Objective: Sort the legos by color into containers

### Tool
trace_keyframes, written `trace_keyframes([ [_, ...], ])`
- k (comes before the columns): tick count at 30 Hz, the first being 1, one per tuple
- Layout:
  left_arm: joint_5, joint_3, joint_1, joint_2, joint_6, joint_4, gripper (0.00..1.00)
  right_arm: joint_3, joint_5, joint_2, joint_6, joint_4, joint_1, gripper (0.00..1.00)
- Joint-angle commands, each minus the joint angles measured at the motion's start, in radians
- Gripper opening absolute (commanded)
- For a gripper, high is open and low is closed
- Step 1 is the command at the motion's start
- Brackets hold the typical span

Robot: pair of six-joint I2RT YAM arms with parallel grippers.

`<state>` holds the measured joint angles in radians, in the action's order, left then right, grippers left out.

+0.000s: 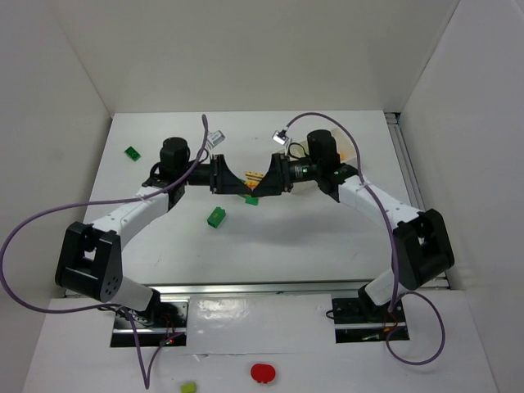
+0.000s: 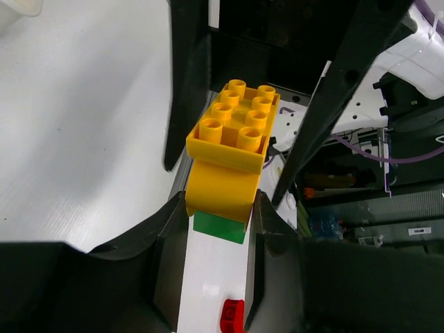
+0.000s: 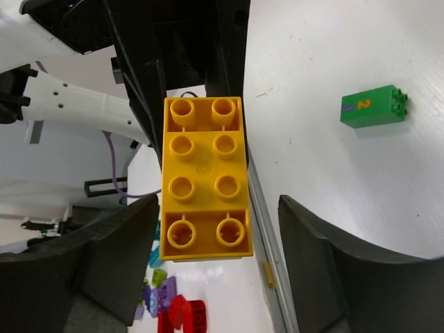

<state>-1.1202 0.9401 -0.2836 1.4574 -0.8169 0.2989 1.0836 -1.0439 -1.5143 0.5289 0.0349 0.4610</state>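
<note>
The two arms meet in the middle, above the white table (image 1: 327,237). Between them is a yellow brick (image 3: 205,177), up in the air with its bumps facing the right arm. The left gripper (image 2: 218,225) has the brick by its lower end, and its two fingers press on both sides. The right gripper (image 3: 218,229) has its fingers spread apart, with a gap on each side of the brick, so it is not touching it. One green brick (image 1: 251,200) is up in the air, joined to the yellow brick. A second green brick (image 1: 216,217) lies a bit nearer the arm bases, to the left. A third green brick (image 1: 131,152) sits well apart, at the far left.
</note>
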Motion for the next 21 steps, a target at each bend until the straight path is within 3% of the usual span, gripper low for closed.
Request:
trace_keyframes([
  [1, -0.050, 0.011, 0.012, -0.017, 0.010, 0.039, 0.00, 0.065, 0.021, -0.006, -0.020, 0.020, 0.010, 0.78],
  [3, -0.061, 0.011, 0.021, -0.006, 0.010, 0.039, 0.00, 0.065, 0.030, -0.006, -0.020, 0.020, -0.001, 0.89],
  [9, -0.070, 0.002, 0.021, -0.006, 0.028, 0.029, 0.00, 0.085, 0.039, -0.026, 0.031, 0.083, -0.030, 0.92],
  [21, -0.079, -0.017, 0.021, 0.003, 0.048, 0.019, 0.00, 0.070, 0.019, -0.055, 0.140, 0.241, -0.041, 0.55],
])
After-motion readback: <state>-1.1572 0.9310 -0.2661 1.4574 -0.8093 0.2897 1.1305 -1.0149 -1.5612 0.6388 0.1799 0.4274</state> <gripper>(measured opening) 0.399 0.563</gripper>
